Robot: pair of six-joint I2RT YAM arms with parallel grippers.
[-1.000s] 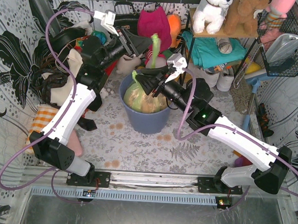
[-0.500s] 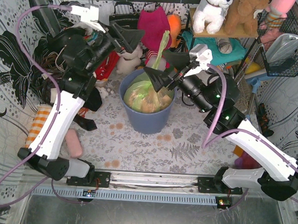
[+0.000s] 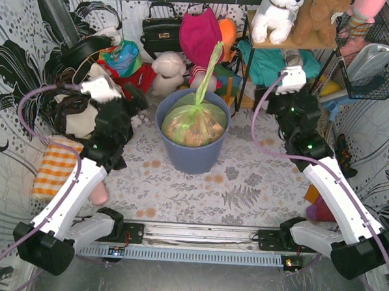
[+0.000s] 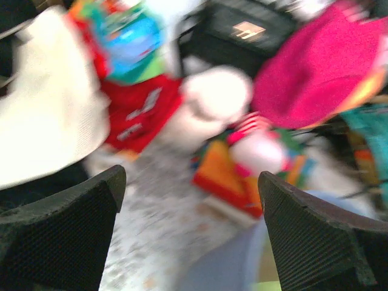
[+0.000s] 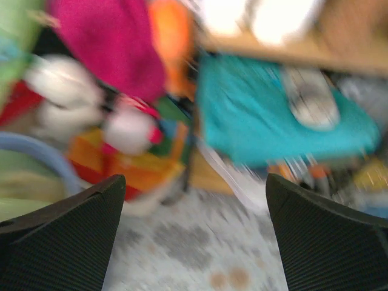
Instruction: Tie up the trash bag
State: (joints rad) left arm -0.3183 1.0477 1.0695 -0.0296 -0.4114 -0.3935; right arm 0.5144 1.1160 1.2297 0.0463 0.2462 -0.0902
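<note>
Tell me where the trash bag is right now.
In the top view, at centre, the trash bag sits inside the round blue bin. Its twisted neck stands up, and the white plush toy lies just behind it to the left.

Cluttered home corner, shown by stuffed toys (image 3: 277, 16), a black handbag (image 3: 160, 31) and floral wallpaper (image 3: 13, 64).

light-green trash bag (image 3: 196, 119), knotted, in bin (image 3: 181, 156)

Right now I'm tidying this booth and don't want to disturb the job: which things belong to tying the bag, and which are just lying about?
Job: trash bag; blue bin holding it; left claw and right claw, both open.
Lying about: black handbag; white plush dog; orange checked cloth; teal cloth.
</note>
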